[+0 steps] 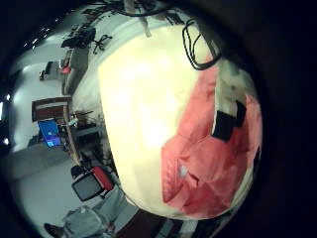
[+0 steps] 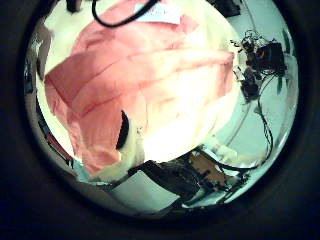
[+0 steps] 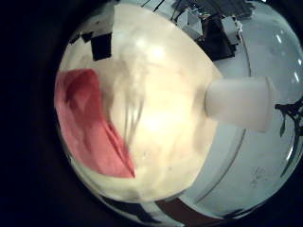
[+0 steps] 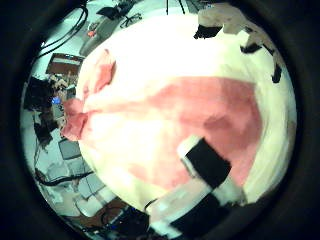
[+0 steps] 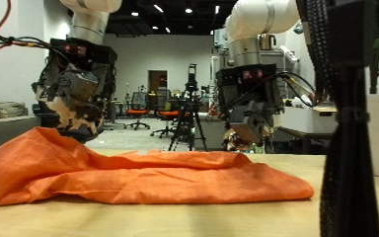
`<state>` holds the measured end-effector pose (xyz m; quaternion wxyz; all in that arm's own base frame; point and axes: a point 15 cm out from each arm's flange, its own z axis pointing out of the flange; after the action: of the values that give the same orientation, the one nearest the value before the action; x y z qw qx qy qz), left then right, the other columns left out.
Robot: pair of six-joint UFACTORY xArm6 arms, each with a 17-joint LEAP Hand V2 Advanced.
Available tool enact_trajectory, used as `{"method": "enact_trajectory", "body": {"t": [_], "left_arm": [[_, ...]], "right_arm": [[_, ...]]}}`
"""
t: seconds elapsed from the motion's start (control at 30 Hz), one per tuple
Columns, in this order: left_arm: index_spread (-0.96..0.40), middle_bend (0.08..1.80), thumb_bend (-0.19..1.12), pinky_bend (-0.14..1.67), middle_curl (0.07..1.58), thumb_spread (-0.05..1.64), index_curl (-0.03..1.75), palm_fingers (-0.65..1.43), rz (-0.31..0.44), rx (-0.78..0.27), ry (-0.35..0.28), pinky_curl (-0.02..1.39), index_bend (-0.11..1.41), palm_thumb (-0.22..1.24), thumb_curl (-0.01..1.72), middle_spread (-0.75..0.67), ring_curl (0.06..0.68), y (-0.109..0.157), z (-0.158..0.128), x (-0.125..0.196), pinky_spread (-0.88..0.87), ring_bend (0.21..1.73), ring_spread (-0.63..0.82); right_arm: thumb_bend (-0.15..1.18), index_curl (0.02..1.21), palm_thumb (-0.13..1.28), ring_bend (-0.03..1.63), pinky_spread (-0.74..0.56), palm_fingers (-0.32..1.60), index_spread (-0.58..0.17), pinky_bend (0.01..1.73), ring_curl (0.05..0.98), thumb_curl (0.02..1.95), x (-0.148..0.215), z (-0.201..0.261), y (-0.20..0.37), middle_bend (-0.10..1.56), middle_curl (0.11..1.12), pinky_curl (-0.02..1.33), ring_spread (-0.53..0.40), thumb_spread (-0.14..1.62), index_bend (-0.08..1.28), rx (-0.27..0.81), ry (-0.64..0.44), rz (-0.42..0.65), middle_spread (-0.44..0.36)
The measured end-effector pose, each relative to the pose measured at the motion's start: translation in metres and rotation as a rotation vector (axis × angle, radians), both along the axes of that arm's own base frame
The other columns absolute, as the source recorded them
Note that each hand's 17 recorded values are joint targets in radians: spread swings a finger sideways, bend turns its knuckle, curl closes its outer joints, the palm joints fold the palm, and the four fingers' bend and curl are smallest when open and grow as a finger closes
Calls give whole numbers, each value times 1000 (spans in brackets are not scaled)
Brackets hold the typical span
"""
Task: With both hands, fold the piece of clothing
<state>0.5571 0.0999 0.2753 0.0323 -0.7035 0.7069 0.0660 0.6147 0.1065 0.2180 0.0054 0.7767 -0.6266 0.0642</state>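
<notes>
Outside view: I see left hand (image 5: 74,107) and right hand (image 5: 249,123) above the table (image 5: 177,217), fingers loosely curled, holding nothing — orange garment (image 5: 130,173) lies crosswise beneath (crumpled). Right thumb-side palm view: garment (image 4: 180,120) spread below, untouched.

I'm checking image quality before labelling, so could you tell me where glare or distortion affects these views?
Outside view: evenly lit, orange garment clear on the table, a dark blurred post close to the lens. Left little finger side palm view: bright glare washes out the tabletop. All palm views: strong wide-angle bending, dark circular borders.
</notes>
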Motion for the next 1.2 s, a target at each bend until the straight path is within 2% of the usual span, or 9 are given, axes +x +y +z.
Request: {"method": "enact_trajectory", "body": {"t": [0.17, 0.3, 0.4, 0.5, 0.6, 0.77, 0.87, 0.97, 1.2], "left_arm": [[150, 180, -23, 673, 625, 1151, 559, -160, 14, 5, -108, 476, 135, 402, 355, 300, 323, 6, 70, -13, 136, 754, 288], [173, 169, -23, 588, 541, 1149, 479, -128, -1, 9, -99, 416, 128, 391, 338, 382, 278, 9, 99, -40, 325, 667, 401], [173, 169, -22, 550, 492, 1144, 430, -108, -10, -3, -45, 385, 127, 382, 330, 407, 258, -1, 102, -67, 410, 627, 447], [171, 169, -21, 524, 450, 1143, 388, -97, -35, -16, 12, 364, 128, 378, 321, 428, 245, -12, 91, -89, 458, 599, 480], [175, 171, -22, 501, 416, 1144, 355, -83, -62, -35, 93, 347, 131, 374, 313, 436, 237, -31, 63, -118, 480, 581, 497], [169, 178, -19, 475, 377, 1143, 315, -63, -98, -60, 176, 331, 133, 378, 306, 427, 230, -62, 31, -160, 488, 563, 516], [168, 179, -18, 466, 360, 1143, 296, -54, -101, -79, 225, 325, 137, 381, 303, 424, 226, -75, 8, -179, 489, 555, 522], [167, 180, -18, 461, 346, 1145, 282, -48, -100, -93, 231, 321, 139, 385, 301, 423, 223, -85, -7, -184, 485, 549, 526], [166, 194, -18, 448, 332, 1144, 260, -30, -82, -107, 250, 315, 138, 393, 300, 413, 221, -87, -22, -191, 480, 542, 527]], "right_arm": [[-12, 548, 567, 791, 249, 27, -318, 809, 392, 305, 0, 66, -30, 490, 418, 552, 16, 1412, 444, 12, -82, -30, 5], [-11, 517, 563, 732, 344, 58, -321, 705, 359, 295, -25, 86, -47, 471, 402, 491, 56, 1398, 428, -3, -25, -39, 1], [-12, 496, 551, 662, 378, 42, -340, 609, 330, 284, -48, 101, -59, 476, 397, 443, 81, 1390, 404, -19, 29, -7, -1], [-20, 471, 525, 581, 386, -13, -372, 540, 304, 272, -68, 107, -65, 443, 384, 410, 112, 1377, 369, -33, 90, 49, -27], [-22, 436, 488, 491, 381, -47, -387, 495, 270, 259, -91, 95, -71, 380, 361, 380, 139, 1353, 310, -42, 194, 130, -41], [-28, 383, 447, 386, 385, -46, -385, 471, 237, 269, -117, 43, -89, 253, 325, 354, 181, 1164, 184, -54, 352, 169, -33], [-24, 362, 457, 349, 392, -42, -381, 453, 227, 281, -128, 8, -96, 220, 318, 345, 196, 1098, 166, -79, 430, 209, -21], [-23, 345, 474, 318, 391, -28, -375, 426, 222, 291, -124, -13, -87, 199, 317, 335, 206, 1044, 162, -111, 433, 246, -15], [-33, 329, 479, 291, 382, 9, -361, 391, 224, 304, -119, -52, -78, 183, 308, 321, 203, 960, 175, -190, 477, 309, -20]]}}
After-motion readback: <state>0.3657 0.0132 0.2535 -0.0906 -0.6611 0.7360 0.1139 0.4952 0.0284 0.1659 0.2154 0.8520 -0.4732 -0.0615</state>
